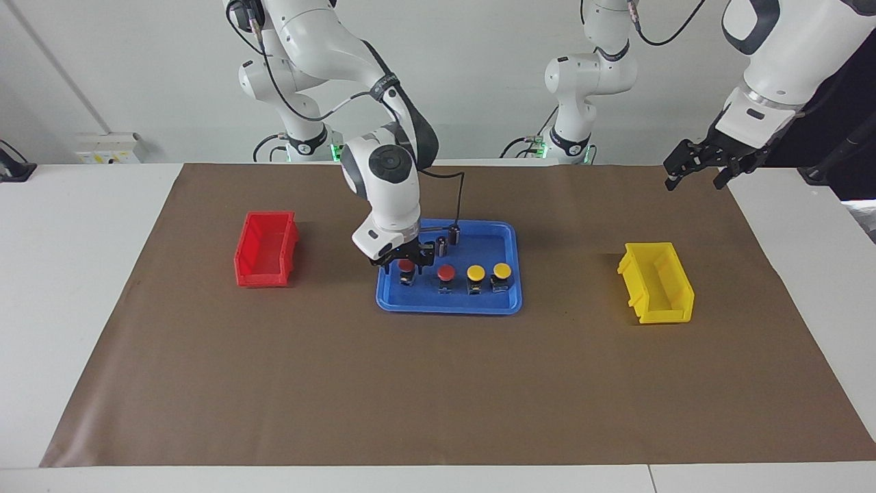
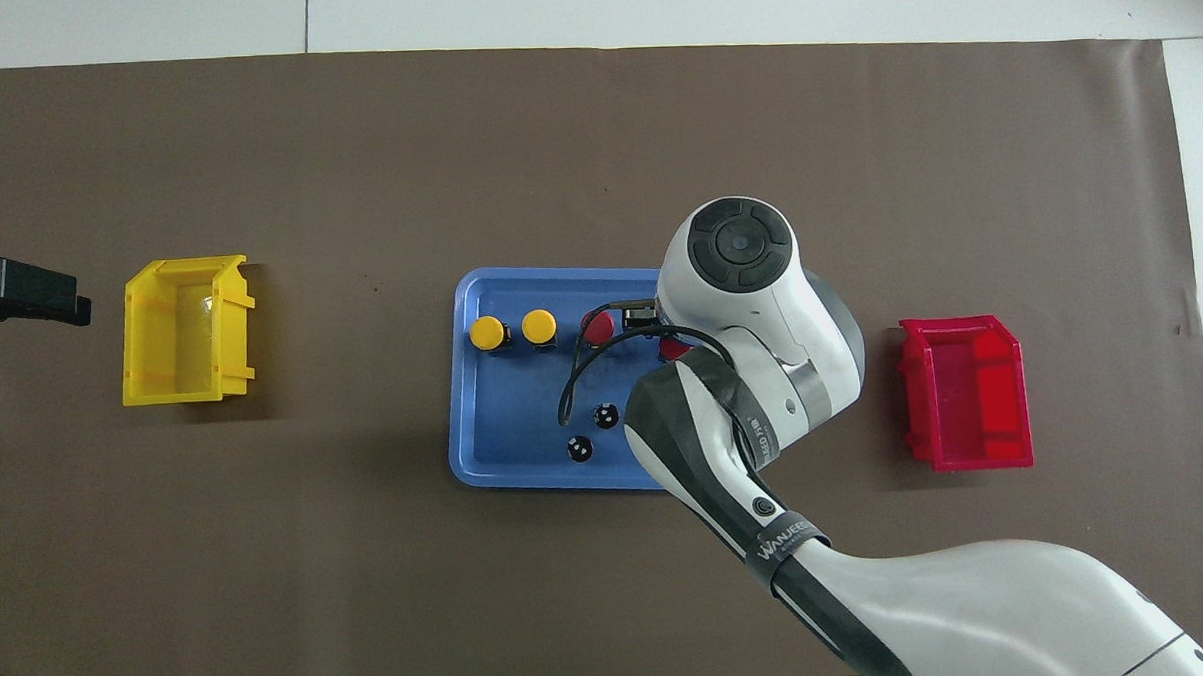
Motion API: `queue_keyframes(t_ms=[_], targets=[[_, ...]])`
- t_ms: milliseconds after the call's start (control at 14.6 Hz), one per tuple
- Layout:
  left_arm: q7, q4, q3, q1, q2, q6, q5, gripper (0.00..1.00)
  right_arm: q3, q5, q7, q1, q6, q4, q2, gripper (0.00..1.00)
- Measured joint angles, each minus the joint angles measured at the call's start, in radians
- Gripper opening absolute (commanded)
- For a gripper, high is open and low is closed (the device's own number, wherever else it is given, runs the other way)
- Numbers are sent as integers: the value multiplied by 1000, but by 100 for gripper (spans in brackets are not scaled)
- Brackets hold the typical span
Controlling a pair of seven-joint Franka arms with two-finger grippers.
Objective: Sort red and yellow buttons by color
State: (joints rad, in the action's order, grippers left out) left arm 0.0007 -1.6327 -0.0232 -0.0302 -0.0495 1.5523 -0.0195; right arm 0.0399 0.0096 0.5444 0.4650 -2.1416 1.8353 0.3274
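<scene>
Directly beneath the right hand (image 1: 404, 261) sits the end red-capped push-button on its black block base (image 1: 406, 268).
It stands upright in the blue plastic tray (image 1: 448, 302) at frame centre, last of the row toward the red bin (image 1: 265, 248); the hand straddles its cap, fingers half closed, grip unconfirmed. The left hand (image 1: 698, 166) waits open at upper right, well apart.

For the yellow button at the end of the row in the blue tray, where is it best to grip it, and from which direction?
Probably from straight above, fingers closing on the black block base just under the round cap. This yellow button stands upright in the blue tray. Its neighbour yellow button stands close beside it, so the fingers would go on the sides facing toward and away from the robots, not along the row.
</scene>
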Motion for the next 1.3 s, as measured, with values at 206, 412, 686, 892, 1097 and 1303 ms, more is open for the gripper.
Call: queue_keyframes(t_ms=[206, 412, 686, 892, 1097, 1303], targets=[[-28, -56, -7, -11, -9, 83, -1, 100, 1, 0, 0, 1, 0, 8, 0, 69], [-286, -218, -29, -168, -6, 310, -5, 100, 2, 0, 0, 14, 0, 11, 0, 69], [-504, -289, -43, -341, 77, 478, -4, 100, 2, 0, 0, 17, 0, 17, 0, 49], [-554, -289, -41, -381, 140, 544, -4, 92, 2, 0, 0, 17, 0, 25, 0, 26], [-609, -290, -41, -406, 177, 582, -4, 76, -1, 1, 0, 8, 3, 16, -6, 22], [-673, -300, -41, -443, 212, 647, -4, 71, -6, 1, -39, -59, 76, -44, -40, 22]])
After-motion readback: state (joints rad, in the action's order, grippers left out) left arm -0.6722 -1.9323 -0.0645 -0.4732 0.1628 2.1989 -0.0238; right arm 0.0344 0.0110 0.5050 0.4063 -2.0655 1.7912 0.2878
